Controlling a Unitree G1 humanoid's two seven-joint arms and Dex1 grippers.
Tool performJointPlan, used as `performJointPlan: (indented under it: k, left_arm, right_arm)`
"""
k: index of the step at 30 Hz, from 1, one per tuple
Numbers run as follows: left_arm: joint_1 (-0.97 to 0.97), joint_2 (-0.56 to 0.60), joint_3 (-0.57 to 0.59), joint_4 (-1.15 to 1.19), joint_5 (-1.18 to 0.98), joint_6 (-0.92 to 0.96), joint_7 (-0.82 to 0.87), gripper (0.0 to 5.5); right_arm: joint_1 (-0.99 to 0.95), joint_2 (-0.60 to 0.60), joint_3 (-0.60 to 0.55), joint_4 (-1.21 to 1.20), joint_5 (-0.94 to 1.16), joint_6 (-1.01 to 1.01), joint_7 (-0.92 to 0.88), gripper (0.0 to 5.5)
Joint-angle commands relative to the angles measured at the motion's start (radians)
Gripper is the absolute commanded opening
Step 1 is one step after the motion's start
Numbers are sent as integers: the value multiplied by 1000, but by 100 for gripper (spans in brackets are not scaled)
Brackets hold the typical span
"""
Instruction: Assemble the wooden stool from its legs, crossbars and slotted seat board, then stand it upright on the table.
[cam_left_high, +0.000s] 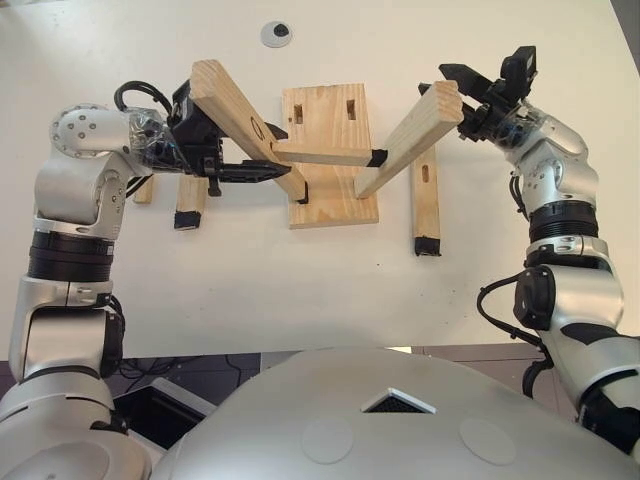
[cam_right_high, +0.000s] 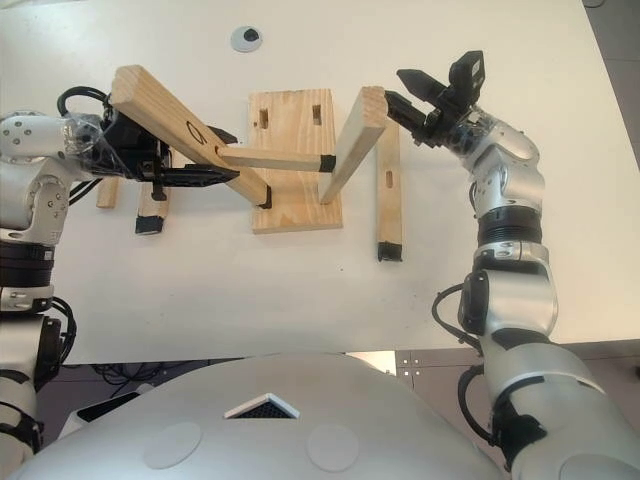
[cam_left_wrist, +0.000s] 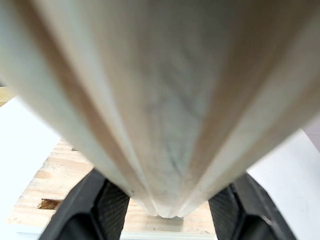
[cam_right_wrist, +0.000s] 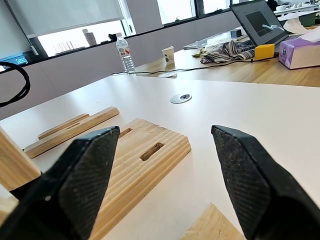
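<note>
My left gripper (cam_left_high: 262, 162) is shut on a wooden leg (cam_left_high: 240, 112), held tilted above the table; its fingers (cam_left_wrist: 95, 210) flank the wood. A crossbar (cam_left_high: 320, 155) sticks out from this leg toward a second tilted leg (cam_left_high: 410, 135). Both legs' lower ends are over the slotted seat board (cam_left_high: 335, 205), which lies flat. My right gripper (cam_left_high: 487, 82) stands open just beyond the second leg's raised end, with nothing between its fingers (cam_right_wrist: 90, 175). A third leg (cam_left_high: 425, 205) lies on the table to the right of the board.
Two more loose wooden pieces (cam_left_high: 190, 200) lie left of the board, under my left arm. A round grommet (cam_left_high: 277, 34) sits in the white table (cam_left_high: 300, 290) at the back. The table's front edge runs just before my body.
</note>
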Motion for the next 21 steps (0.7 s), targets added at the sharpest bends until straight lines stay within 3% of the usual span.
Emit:
performJointPlan:
  k: [1,7,13,21]
  left_arm:
    - [49,82,-144,22,202,93,9,202]
    - [35,138,-286,17,339,115,39,202]
    - [109,116,-389,52,397,141,132,202]
    - [217,-16,-465,429,408,82,243,202]
  right_arm:
    - [32,-17,10,-57,-18,5,-8,339]
    - [63,-13,16,-128,-13,23,-15,339]
    - [94,0,16,-157,-11,24,-29,339]
    - [146,-8,25,-229,-1,68,-22,339]
